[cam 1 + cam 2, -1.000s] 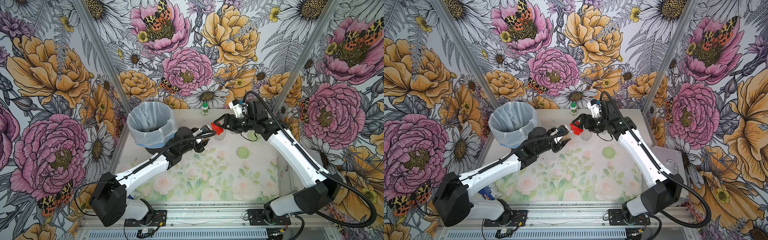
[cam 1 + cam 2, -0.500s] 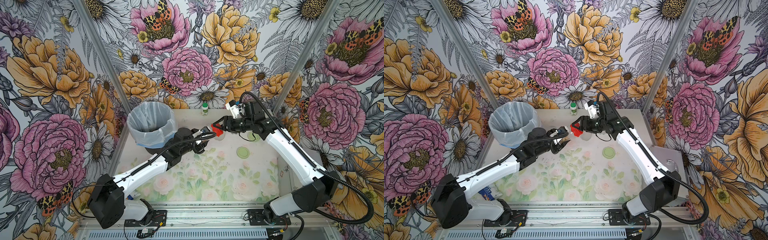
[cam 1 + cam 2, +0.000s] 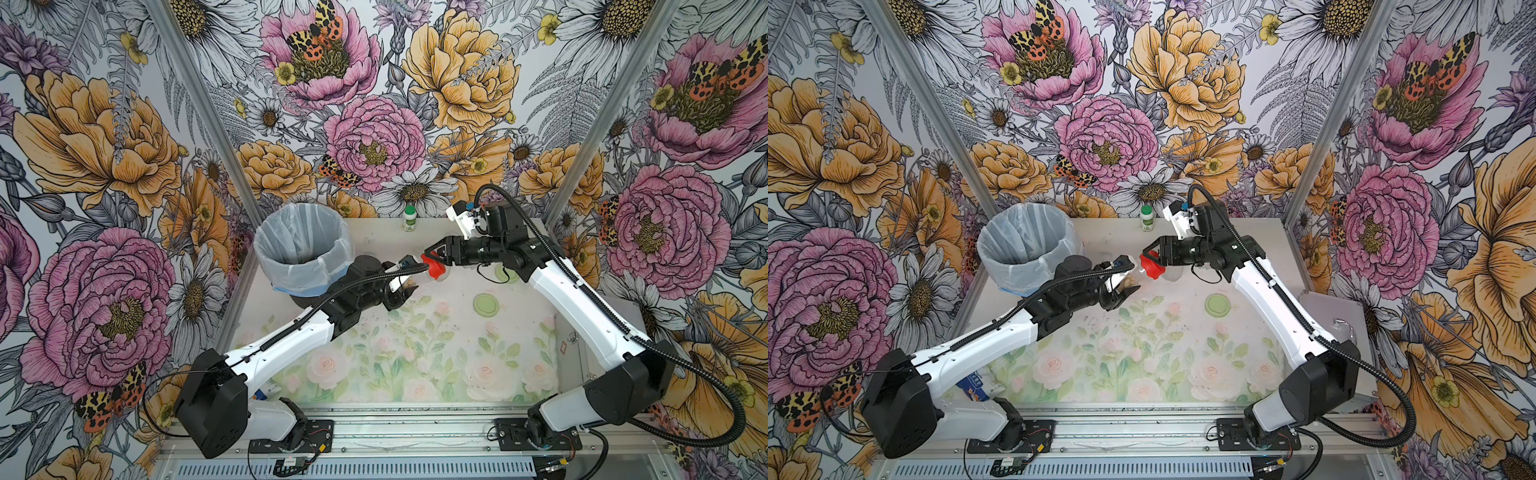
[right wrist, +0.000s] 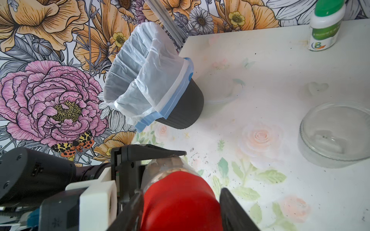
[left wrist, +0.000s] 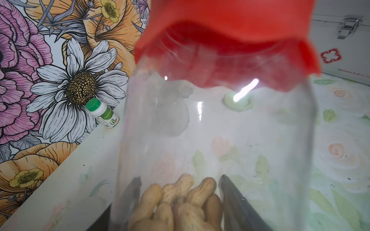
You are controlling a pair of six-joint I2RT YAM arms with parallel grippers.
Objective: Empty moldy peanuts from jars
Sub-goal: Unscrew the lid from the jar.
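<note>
Just beside the bin [image 3: 303, 245], my left tool [image 3: 1121, 291] clamped the jar [image 5: 220, 140], peanuts [image 5: 180, 200] inside. My right tool [image 3: 1148, 259] gripped its lid [image 4: 180, 202]. Uncapping, I judged; next, twist it off.

The narrow jar [image 5: 200, 130] of clear glass hangs tilted in the air, its base clamped in the left gripper [image 3: 1127, 291] and its red lid [image 3: 434, 268], still on, pinched in the right gripper [image 3: 432, 258]. Tan peanuts [image 5: 180, 204] in their shells are heaped at the base end, inside the left gripper's grasp. A second jar [image 4: 336, 136], lidless and empty, stands upright just beside the right gripper. A pale green lid [image 3: 487, 304] lies flat near that gripper
</note>
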